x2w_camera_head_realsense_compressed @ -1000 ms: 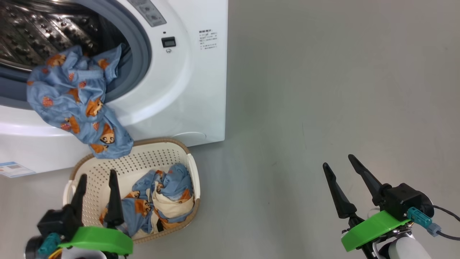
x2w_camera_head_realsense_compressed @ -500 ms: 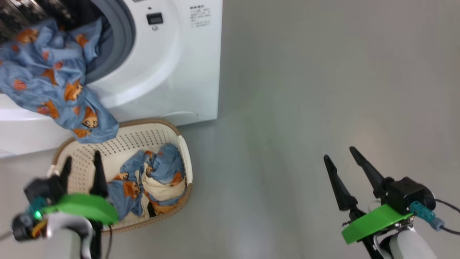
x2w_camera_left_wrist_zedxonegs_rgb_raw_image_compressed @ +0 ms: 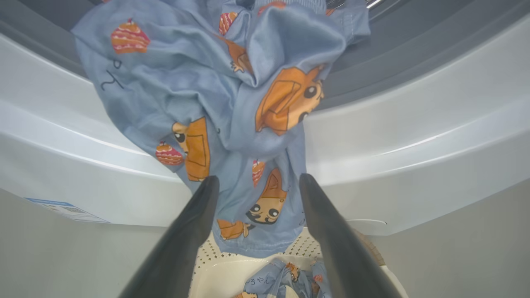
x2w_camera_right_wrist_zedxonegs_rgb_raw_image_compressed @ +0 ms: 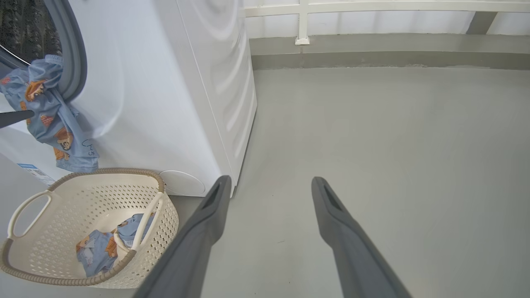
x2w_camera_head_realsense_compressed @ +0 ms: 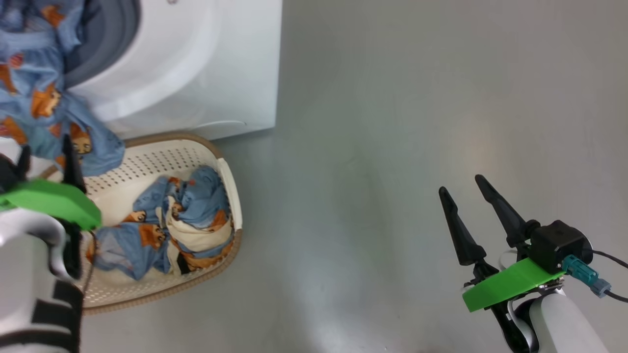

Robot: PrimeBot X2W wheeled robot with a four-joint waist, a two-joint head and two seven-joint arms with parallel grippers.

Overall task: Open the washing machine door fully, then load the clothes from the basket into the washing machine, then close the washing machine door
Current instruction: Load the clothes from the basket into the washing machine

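Since the mouth of the washing machine [x2w_camera_head_realsense_compressed: 196,73] stands uncovered at the far left, we judge the door-opening step complete. Loading is partly done, and closing the door is not yet done. The basket [x2w_camera_head_realsense_compressed: 157,162] sits on the floor [x2w_camera_head_realsense_compressed: 392,122] just in front of the machine. One light blue printed piece [x2w_camera_left_wrist_zedxonegs_rgb_raw_image_compressed: 232,124] is draped over the lower lip of the opening, partly inside and partly hanging down the white front toward the basket. The rest of the clothes [x2w_camera_head_realsense_compressed: 171,225], blue pieces and a cream one, lie heaped toward the basket's near right. The left gripper [x2w_camera_left_wrist_zedxonegs_rgb_raw_image_compressed: 256,182] hangs above the basket's left side, near the hem of the draped piece, with its fingers spread and holding nothing. We cannot tell whether it touches the fabric. The right gripper [x2w_camera_head_realsense_compressed: 461,186] is poised over bare floor well to the right, its fingers likewise spread and empty. We judge that the draped piece needs pushing inward before the door can seal. The floor is smooth, matt grey and level. At the far end, a low grey kerb [x2w_camera_right_wrist_zedxonegs_rgb_raw_image_compressed: 372,58] runs under a white rail [x2w_camera_right_wrist_zedxonegs_rgb_raw_image_compressed: 372,6].
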